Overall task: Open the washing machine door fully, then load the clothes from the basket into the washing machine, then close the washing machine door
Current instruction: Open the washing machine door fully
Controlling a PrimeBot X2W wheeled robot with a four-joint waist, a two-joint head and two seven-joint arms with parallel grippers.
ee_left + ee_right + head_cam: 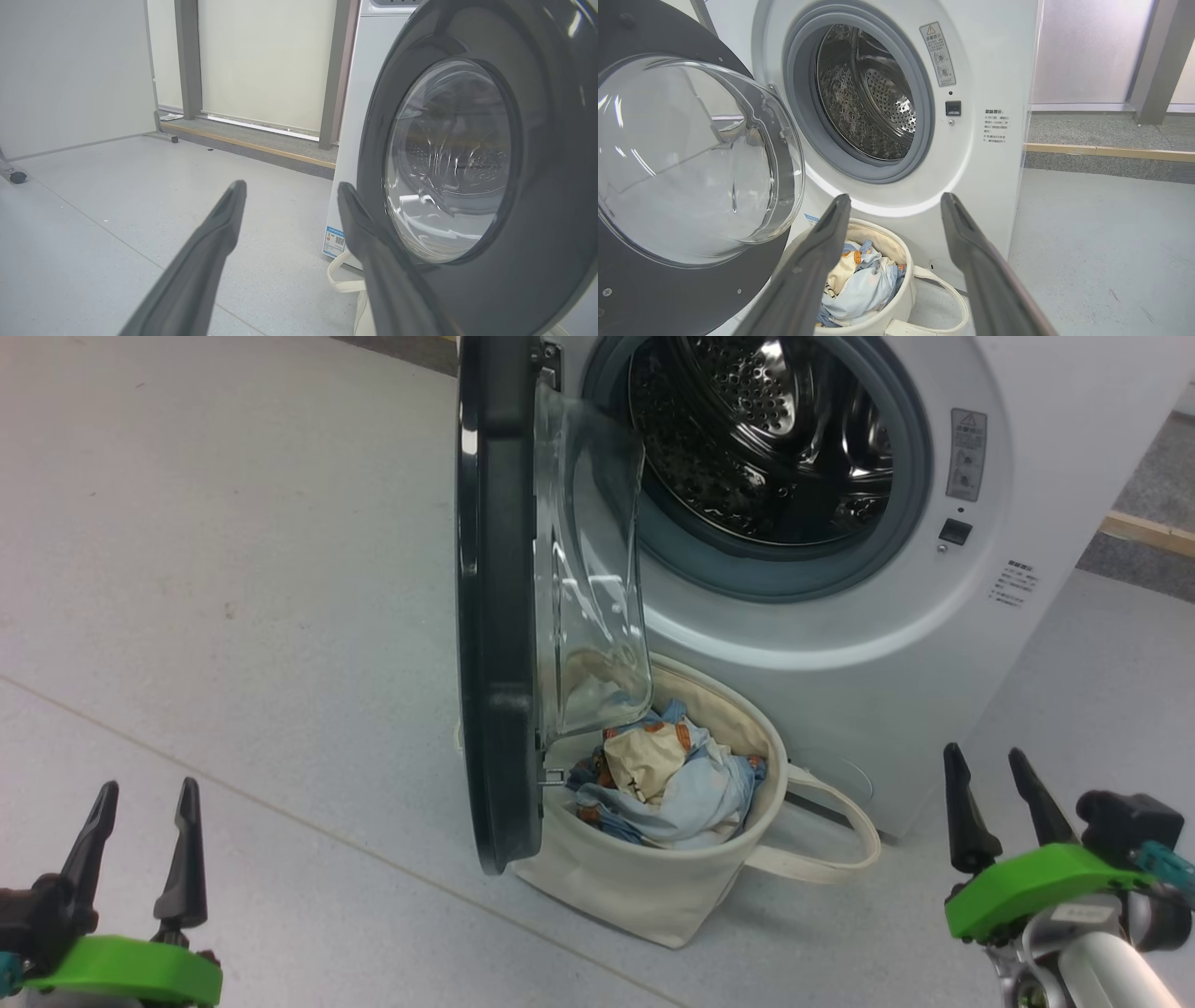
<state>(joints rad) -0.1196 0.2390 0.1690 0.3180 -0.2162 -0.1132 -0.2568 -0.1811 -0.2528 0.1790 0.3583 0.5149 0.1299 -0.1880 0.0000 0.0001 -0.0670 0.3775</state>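
The white washing machine stands at the upper right with its steel drum exposed. Its door is swung out and seen edge-on, the domed glass hanging over the basket. The cream basket sits on the floor right under the door, against the washer's front. Inside it lie light blue and cream clothes, partly hidden by the glass. My left gripper is open at the lower left, well away from the door's black outer face. My right gripper is open at the lower right, to the right of the basket, holding nothing.
Grey floor spreads to the left of the door and to the right of the washer. A raised step with a wooden edge runs behind the machine. A white panel on casters stands far left. The basket's loop handle sticks out from its side.
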